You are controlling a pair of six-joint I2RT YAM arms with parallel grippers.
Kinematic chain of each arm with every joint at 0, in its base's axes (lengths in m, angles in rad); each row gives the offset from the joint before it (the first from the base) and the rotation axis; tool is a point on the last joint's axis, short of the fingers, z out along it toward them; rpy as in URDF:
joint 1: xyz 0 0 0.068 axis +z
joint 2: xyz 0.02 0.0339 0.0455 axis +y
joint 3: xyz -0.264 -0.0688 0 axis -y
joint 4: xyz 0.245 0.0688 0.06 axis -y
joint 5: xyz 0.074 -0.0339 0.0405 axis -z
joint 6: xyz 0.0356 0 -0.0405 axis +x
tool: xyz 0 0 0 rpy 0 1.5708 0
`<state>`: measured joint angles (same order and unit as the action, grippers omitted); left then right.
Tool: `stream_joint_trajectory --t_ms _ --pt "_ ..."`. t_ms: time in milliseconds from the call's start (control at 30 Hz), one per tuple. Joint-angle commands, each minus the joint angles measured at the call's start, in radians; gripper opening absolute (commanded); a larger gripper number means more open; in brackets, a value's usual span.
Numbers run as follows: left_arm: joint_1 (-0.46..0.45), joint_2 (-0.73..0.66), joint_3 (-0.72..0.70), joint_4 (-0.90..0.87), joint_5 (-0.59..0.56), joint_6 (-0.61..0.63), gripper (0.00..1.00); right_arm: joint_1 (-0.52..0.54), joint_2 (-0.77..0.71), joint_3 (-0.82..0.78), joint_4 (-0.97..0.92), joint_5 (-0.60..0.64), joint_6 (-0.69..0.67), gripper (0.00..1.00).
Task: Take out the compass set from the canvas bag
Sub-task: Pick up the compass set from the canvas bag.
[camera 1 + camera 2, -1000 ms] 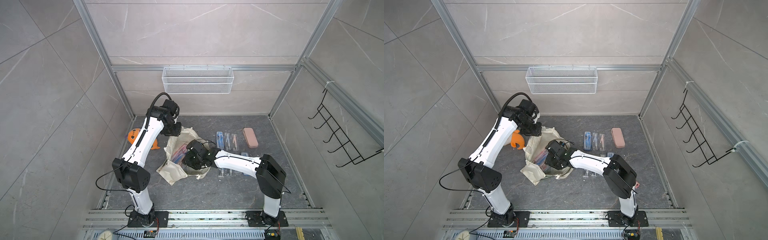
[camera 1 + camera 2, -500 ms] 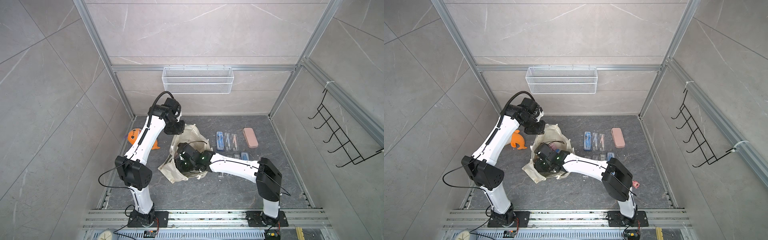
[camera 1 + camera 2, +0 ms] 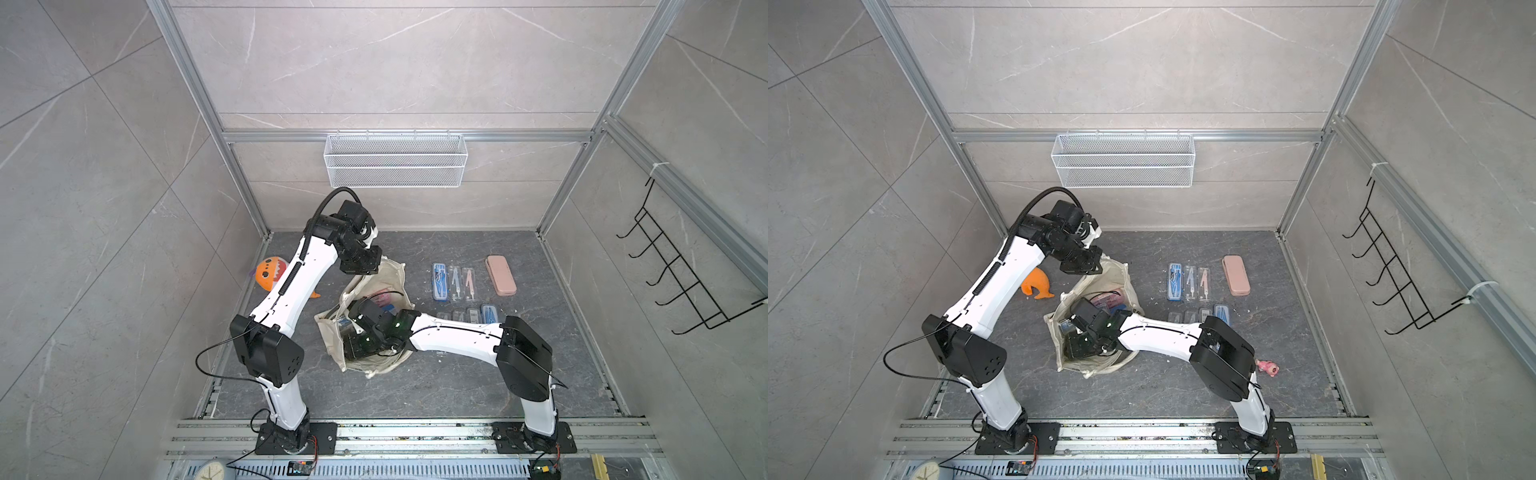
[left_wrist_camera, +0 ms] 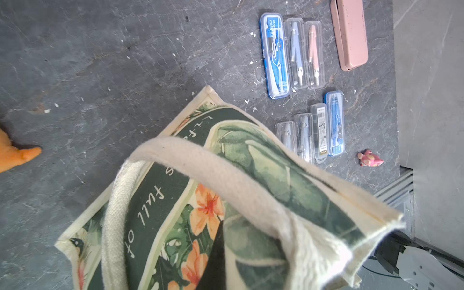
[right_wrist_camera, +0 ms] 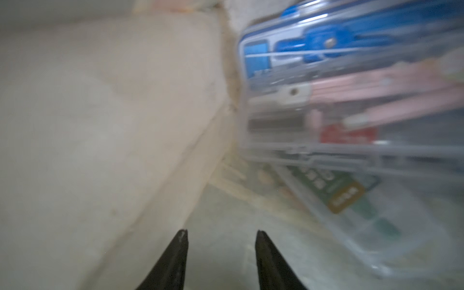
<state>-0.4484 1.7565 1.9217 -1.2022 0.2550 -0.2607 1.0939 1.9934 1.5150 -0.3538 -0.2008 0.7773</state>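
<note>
The left pincer [image 3: 360, 267] is closed tight on the upper edge of the canvas bag [image 3: 394, 277] and holds the mouth up off the surface [image 3: 415, 395]. The right pincer [image 5: 222, 234] is down inside the bag, tips apart, nothing between them, cloth wall close on one side. The compass set [image 5: 326, 50] lies in the bag just ahead of the tips. It is a clear plastic case with blue trim, blurred, resting against a pink one, and a green-labelled case [image 5: 351, 198] sits below them. The case looks light, stiff and smooth-sided, so probably slippery under narrow tips, and the thin lid may flex or pop if squeezed hard. The best hold seems to be across the narrow width near a free end, not on the flat face. The bag is soft and slack, so cloth could get nipped along with the case. More cases [image 3: 440, 281] lie in rows on the surface outside the bag.
</note>
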Motion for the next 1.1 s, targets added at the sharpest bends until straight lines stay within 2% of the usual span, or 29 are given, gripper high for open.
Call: stream_joint_trajectory --t_ms 0,233,400,633,767,933,1067 --pt "-0.005 -0.119 -0.045 0.039 0.061 -0.048 0.00 -0.037 -0.070 -0.009 -0.067 0.069 0.101 0.54" --pt "-0.014 -0.195 -0.136 0.052 0.080 -0.093 0.00 -0.090 -0.094 0.030 -0.249 0.144 0.285 0.57" --pt "-0.026 -0.227 -0.177 0.068 0.080 -0.113 0.00 -0.118 -0.086 0.021 -0.224 0.152 0.412 0.60" --pt "-0.034 -0.251 -0.209 0.092 0.081 -0.123 0.00 -0.129 -0.019 0.057 -0.204 0.146 0.470 0.61" --pt "-0.035 -0.258 -0.225 0.104 0.084 -0.126 0.00 -0.130 0.011 0.062 -0.185 0.158 0.488 0.57" --pt "-0.038 -0.262 -0.235 0.109 0.089 -0.128 0.00 -0.130 0.048 0.097 -0.209 0.199 0.477 0.55" --pt "-0.042 -0.262 -0.240 0.114 0.091 -0.130 0.00 -0.130 0.082 0.143 -0.226 0.235 0.443 0.58"
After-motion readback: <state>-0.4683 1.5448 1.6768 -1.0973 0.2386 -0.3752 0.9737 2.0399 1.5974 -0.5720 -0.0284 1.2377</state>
